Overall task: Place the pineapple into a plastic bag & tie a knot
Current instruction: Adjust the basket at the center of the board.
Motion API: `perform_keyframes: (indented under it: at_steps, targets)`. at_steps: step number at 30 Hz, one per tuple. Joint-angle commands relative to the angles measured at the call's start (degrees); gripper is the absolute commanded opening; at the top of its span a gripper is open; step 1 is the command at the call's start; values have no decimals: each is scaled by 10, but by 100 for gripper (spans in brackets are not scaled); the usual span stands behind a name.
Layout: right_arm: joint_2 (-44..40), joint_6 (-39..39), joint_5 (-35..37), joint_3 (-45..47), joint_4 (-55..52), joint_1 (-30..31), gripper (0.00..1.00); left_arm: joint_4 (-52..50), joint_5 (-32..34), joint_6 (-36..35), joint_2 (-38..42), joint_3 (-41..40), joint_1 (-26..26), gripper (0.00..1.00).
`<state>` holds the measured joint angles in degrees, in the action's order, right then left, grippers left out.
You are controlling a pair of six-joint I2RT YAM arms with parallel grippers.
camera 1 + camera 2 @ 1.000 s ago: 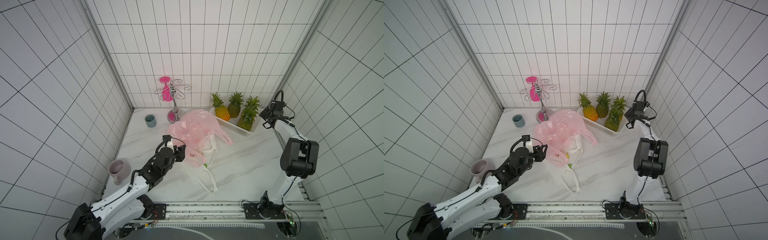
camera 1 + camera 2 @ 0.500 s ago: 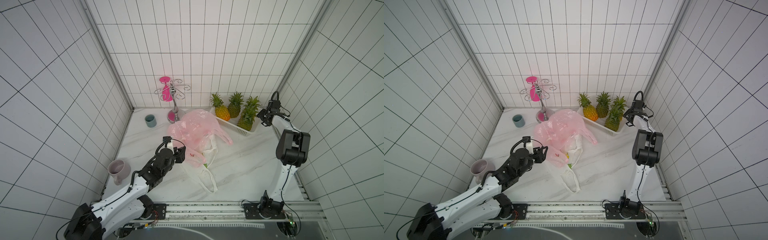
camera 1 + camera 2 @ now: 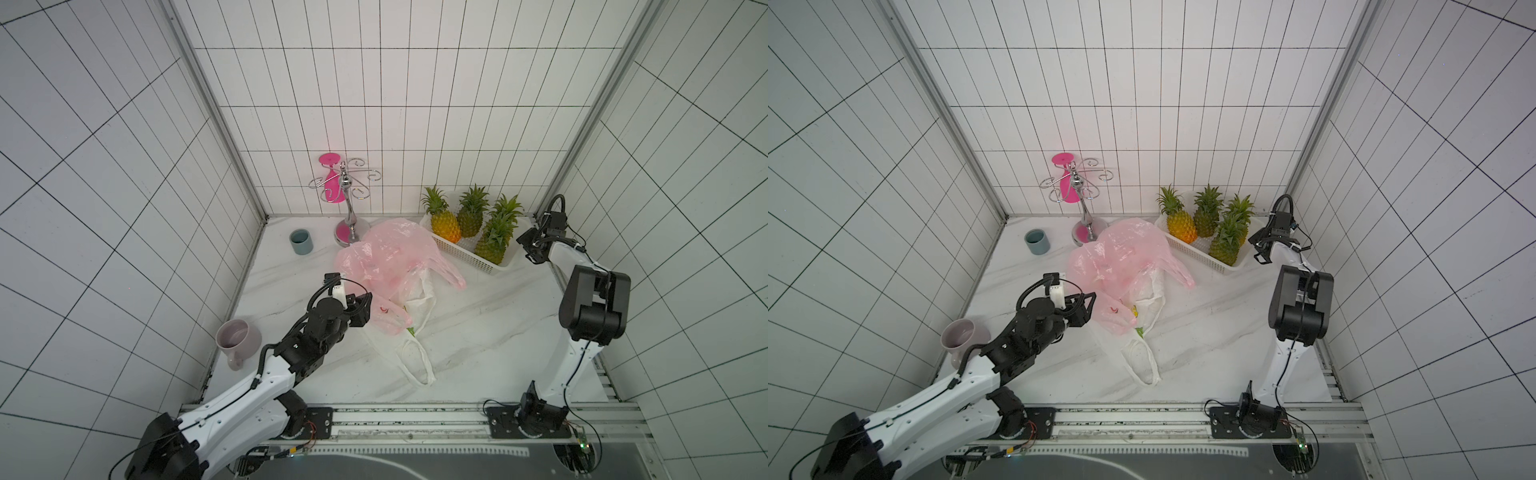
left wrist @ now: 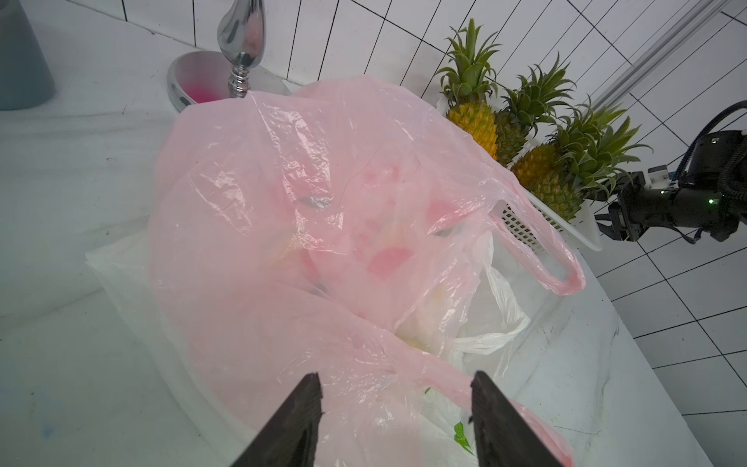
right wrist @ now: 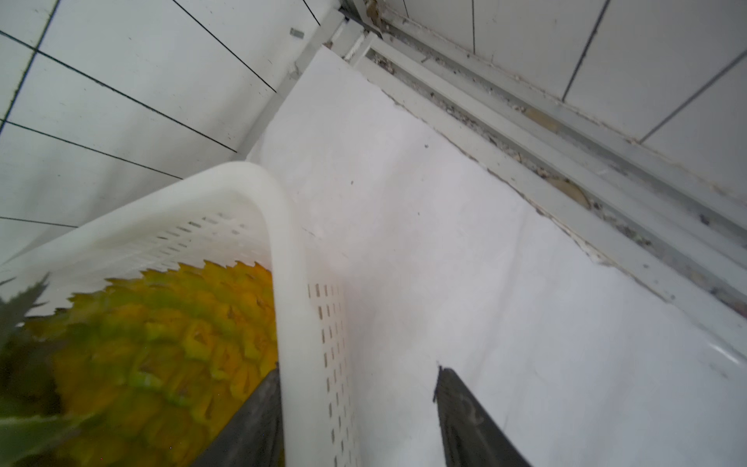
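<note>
Straddling basket [image 5: 283, 242] wall, right end effector [image 5: 359, 368] spread, one finger [image 5: 258, 424] half-hidden; left end effector [image 4: 396, 375] spread over pink bag [image 4: 303, 202].

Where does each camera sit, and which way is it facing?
Both top views: high at the front, looking down over the white marble table; both arms show, left end effector by the translucent pink plastic bag.
Left wrist: behind the left end effector's open jaws, facing the pink bag and four pineapples in the white perforated plastic basket; right end effector beyond.
Right wrist: behind the right end effector's open jaws, straddling the basket's wall beside one yellow pineapple.
Shared: basket and pineapples, in every view.
</note>
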<state>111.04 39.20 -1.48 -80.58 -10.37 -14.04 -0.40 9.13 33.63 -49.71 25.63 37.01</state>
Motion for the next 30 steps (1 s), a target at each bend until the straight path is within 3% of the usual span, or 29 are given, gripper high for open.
perform_keyframes:
  at_steps: [1,9,17,24,30]
  targets:
    - [-37,28,20,88,-8,-16,59,9,-3,7,8,-5,-3,61]
    - [-182,76,18,292,45,-21,60,-13,18,-21,-14,30,-1,61]
    - [-358,109,17,450,47,-42,61,-86,-6,-101,-142,152,20,61]
    - [-495,98,12,511,6,-51,63,-178,-27,-154,-287,280,50,61]
    - [-549,59,8,455,-41,-31,72,-229,4,-183,-398,360,74,62]
